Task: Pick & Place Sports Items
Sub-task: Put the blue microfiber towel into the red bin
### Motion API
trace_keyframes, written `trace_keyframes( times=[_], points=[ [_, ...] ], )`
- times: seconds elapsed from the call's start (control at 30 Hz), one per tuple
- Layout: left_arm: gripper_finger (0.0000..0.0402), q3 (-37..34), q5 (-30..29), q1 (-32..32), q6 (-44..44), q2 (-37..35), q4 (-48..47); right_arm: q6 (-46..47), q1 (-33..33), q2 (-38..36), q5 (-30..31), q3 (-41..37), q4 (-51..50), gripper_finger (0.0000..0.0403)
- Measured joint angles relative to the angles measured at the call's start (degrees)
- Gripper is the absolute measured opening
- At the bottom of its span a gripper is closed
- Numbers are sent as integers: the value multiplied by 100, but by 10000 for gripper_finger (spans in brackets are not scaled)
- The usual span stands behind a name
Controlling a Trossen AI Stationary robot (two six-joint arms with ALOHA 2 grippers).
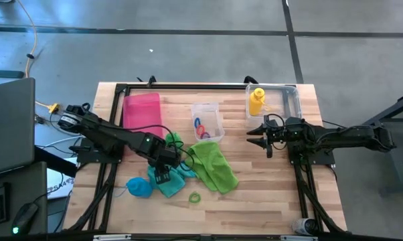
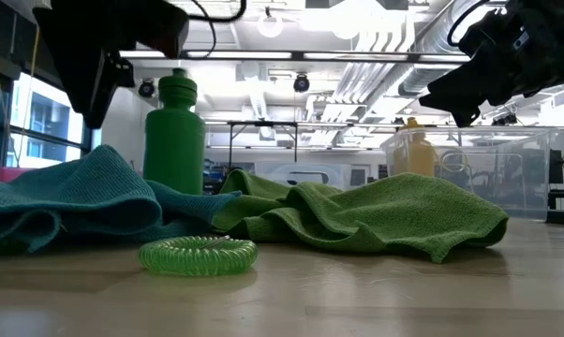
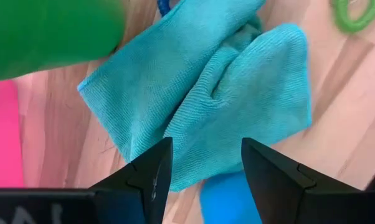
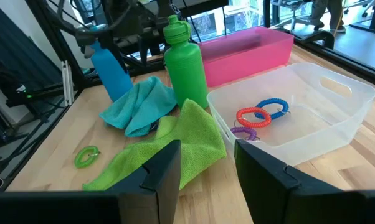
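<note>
Currently the left gripper (image 1: 163,175) hangs over the teal towel (image 1: 169,182), fingers parted and holding nothing, with the blue bottle (image 1: 139,187) just beside that cloth. To take the towel well, I judge it should come straight down onto the thick central fold seen in the left wrist view, pinch several layers at once, and keep clear of the green bottle (image 1: 173,140) standing close behind. Next comes the lime green towel (image 1: 213,166), touching the teal one, with 1 green ring (image 1: 194,197) loose on the table (image 1: 268,201) in front. Further right, 3 rings (image 4: 262,116) lie in the small clear box (image 1: 208,122). The yellow bottle (image 1: 256,101) stands in the larger clear box (image 1: 292,100). Finally, the right gripper (image 1: 252,136) waits partly open and empty, just before that box.
</note>
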Motion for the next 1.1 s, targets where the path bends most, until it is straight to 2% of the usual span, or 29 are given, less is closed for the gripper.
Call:
trace_keyframes(
  times=[0.37, 1.1],
  points=[
    [186, -257, 0, -8, -30, 141, 137, 0, -2, -2, 2, 0, -14, 142],
    [181, -253, 145, -102, -25, 750, 1004, 0, 0, 0, 0, 0, -93, 142]
  ],
)
